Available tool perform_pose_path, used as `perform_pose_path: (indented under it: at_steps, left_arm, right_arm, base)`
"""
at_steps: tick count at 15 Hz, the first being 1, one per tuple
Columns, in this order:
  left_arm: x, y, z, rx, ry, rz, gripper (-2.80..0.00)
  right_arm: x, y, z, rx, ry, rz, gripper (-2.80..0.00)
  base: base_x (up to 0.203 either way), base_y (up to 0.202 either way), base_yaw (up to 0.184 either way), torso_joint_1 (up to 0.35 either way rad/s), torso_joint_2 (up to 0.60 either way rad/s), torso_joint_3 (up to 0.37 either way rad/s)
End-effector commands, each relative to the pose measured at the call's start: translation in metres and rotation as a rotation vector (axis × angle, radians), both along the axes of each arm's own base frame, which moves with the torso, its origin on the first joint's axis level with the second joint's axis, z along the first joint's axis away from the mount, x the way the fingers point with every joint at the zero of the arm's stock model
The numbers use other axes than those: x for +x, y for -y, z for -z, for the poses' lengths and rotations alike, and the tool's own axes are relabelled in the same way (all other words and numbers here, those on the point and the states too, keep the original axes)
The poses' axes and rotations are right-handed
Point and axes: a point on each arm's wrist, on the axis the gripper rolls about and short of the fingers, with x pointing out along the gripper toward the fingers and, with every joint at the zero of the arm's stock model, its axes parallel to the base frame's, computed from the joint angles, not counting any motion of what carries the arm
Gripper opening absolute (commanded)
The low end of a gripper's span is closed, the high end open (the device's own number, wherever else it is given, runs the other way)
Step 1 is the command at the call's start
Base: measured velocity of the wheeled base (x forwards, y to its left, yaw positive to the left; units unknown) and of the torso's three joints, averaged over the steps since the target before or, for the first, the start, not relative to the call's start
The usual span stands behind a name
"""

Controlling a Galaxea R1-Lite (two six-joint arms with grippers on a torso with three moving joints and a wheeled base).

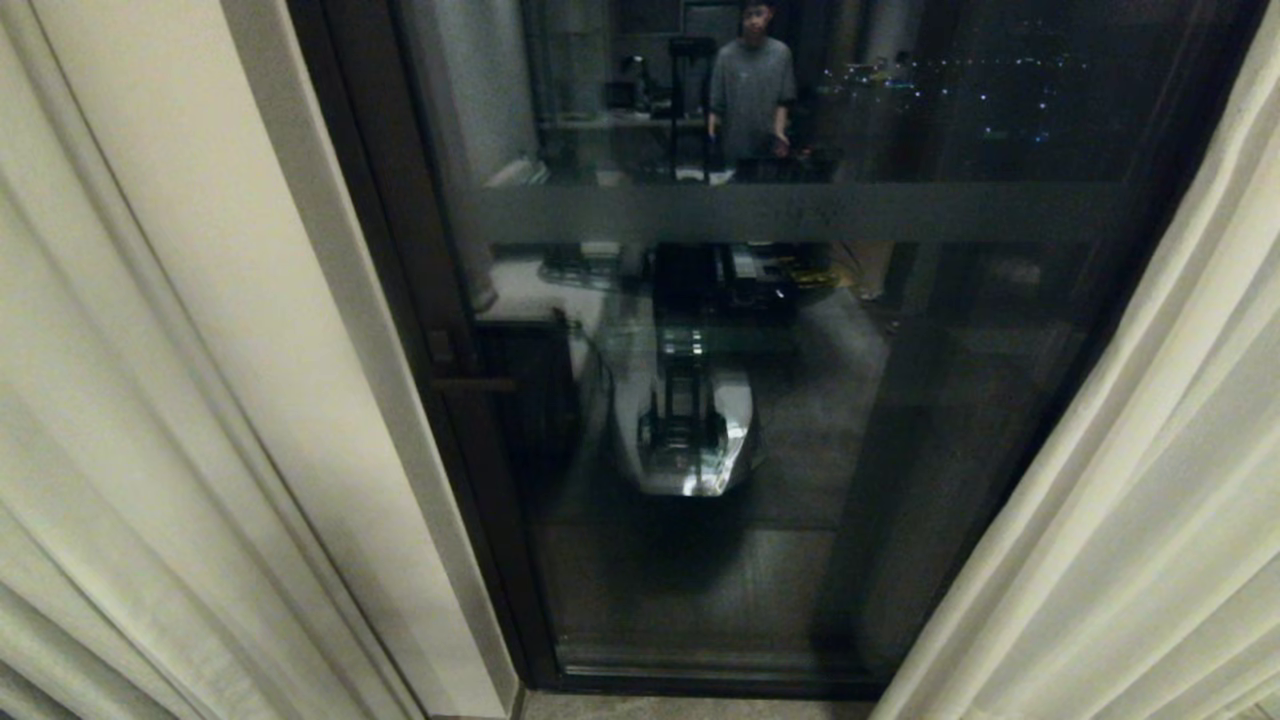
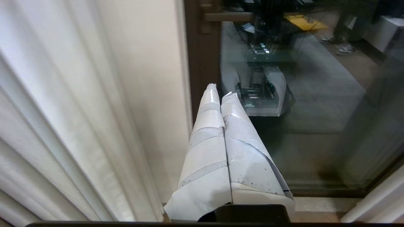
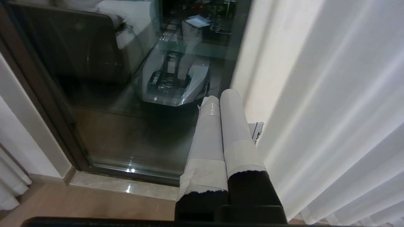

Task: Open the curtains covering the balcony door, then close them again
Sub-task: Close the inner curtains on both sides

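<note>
I count two curtains, one drawn to the left [image 1: 110, 420] and one to the right [image 1: 1150, 500], with one balcony door [image 1: 760, 420] exposed between them. My left claw [image 2: 219, 90] has its fingers pressed together, holding nothing, near the left panel. My right claw [image 3: 221, 97] is likewise pressed together and empty, just beside the right panel. One person [image 1: 752, 85] shows reflected in the glass.
</note>
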Motion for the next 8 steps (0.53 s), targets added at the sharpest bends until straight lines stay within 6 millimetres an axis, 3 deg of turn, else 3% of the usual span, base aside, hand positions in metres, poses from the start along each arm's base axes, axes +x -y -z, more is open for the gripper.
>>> perform_pose_path:
  at_steps: [1,8]
  left_arm:
    - [0.0,0.0,0.0,0.0,0.001,-0.001,-2.8]
    - [0.0,0.0,0.0,0.0,0.001,-0.002,-2.8]
  right_arm:
    - [0.0001,0.0,0.0,-0.001,-0.001,-0.001,-2.8]
    - [0.0001,0.0,0.0,-0.001,-0.001,-0.001,-2.8]
  base:
    - [0.0,0.13,0.001,0.007,0.0,0.002]
    - [0.0,0.012,0.0,0.002,0.0,0.0]
